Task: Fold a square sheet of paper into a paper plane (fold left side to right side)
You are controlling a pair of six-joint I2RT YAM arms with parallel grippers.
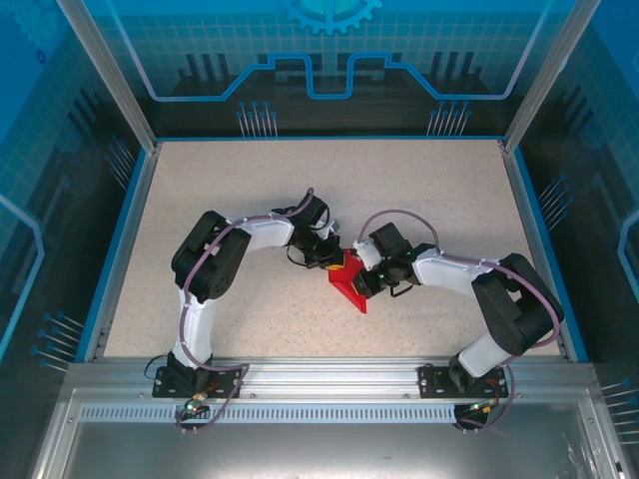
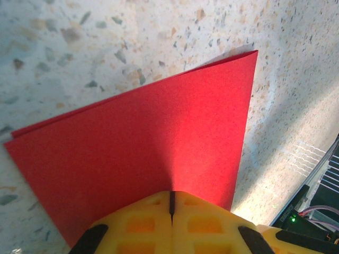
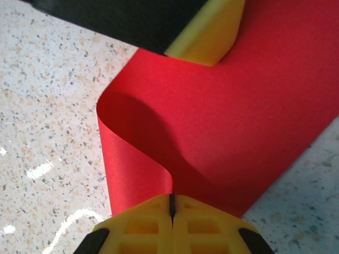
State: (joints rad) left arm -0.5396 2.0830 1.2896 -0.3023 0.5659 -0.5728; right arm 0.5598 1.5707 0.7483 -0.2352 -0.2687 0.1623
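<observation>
Left arm (image 1: 215, 261): elbow raised, forearm reaching toward centre.
Left gripper (image 2: 171, 200): fingertips pressed together, pinching the red paper (image 2: 148, 148).
Right arm (image 1: 504, 299): mirrored, reaching inward.
Right gripper (image 3: 171, 203): fingertips closed, pinching the same paper.

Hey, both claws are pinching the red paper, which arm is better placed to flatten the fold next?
Probably right. The right claw is shut on the square sheet of paper just beside its rounded uncreased bend, so it could press there. The left claw pins the matched flat layers.
</observation>
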